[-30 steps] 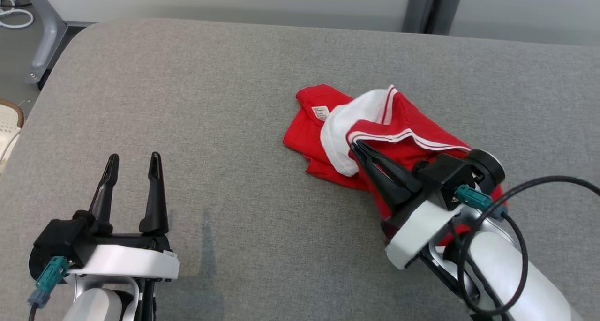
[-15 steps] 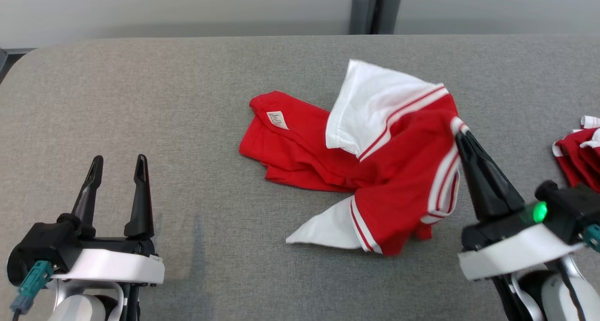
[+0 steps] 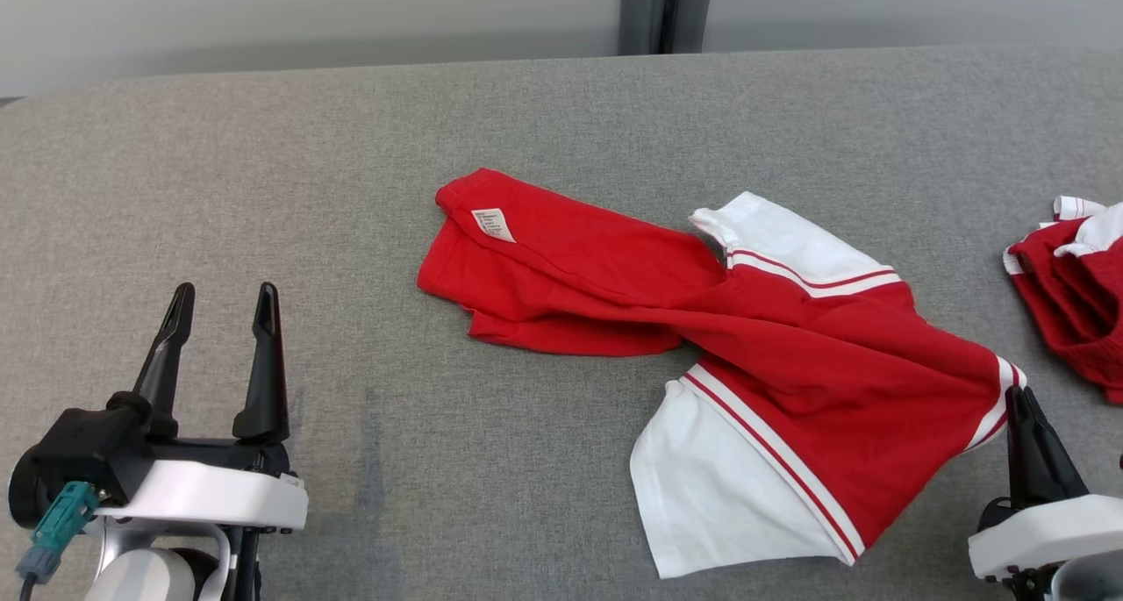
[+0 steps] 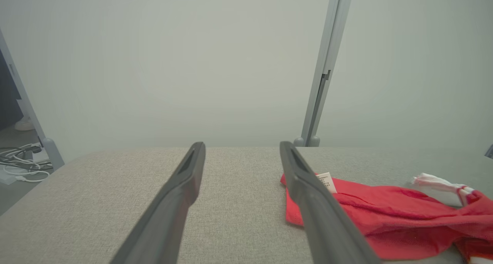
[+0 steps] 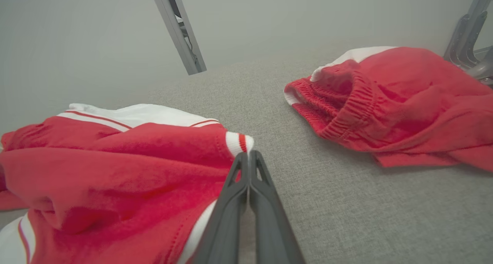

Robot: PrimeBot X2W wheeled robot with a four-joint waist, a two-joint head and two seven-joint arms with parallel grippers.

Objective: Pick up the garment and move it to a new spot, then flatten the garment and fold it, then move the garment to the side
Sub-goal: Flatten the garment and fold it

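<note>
Pinching red garment's [image 3: 790, 355] striped corner, lower right.
Clamped with right jaws, pointing up-frame; left jaws held apart at lower left.

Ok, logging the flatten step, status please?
Left claw open, clear of cloth. Right claw shut on striped corner of red-and-white fabric garment, partly spread on grey padded table. Second crumpled red garment beside right claw, untouched.

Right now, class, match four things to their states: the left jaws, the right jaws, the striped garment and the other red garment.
1 left jaws
2 right jaws
3 striped garment
4 other red garment

A bunched at the right edge of the table
B open, empty
C shut on a hem corner
D spread out in the middle

Pairs: 1-B, 2-C, 3-D, 4-A
</note>
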